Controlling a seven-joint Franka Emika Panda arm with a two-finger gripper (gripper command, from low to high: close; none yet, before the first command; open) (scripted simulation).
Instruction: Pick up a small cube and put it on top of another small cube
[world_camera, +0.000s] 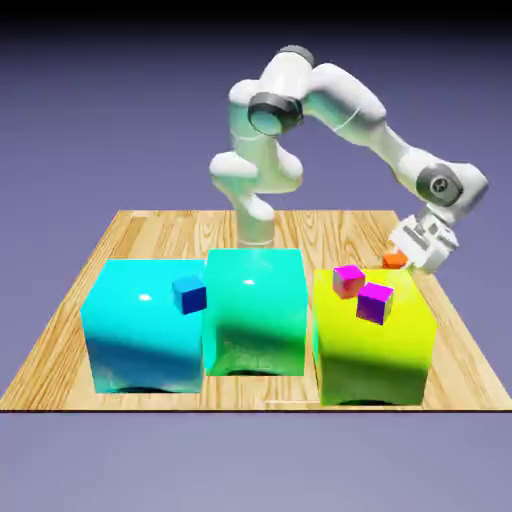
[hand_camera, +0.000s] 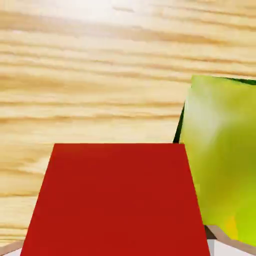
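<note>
Tightly, a white robot's end effector (world_camera: 408, 258) pinches a small orange-red cube (world_camera: 395, 260) behind the yellow-green block (world_camera: 374, 345) at the exterior view's right, the wooden counter (hand_camera: 90, 85) visible beyond it from the hand.

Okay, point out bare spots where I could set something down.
The table looks bare along the cyan block's outer side and behind the green block. It's crowded on the yellow block: pink and purple cubes, with the gripper holding the orange-red cube behind the block.
</note>
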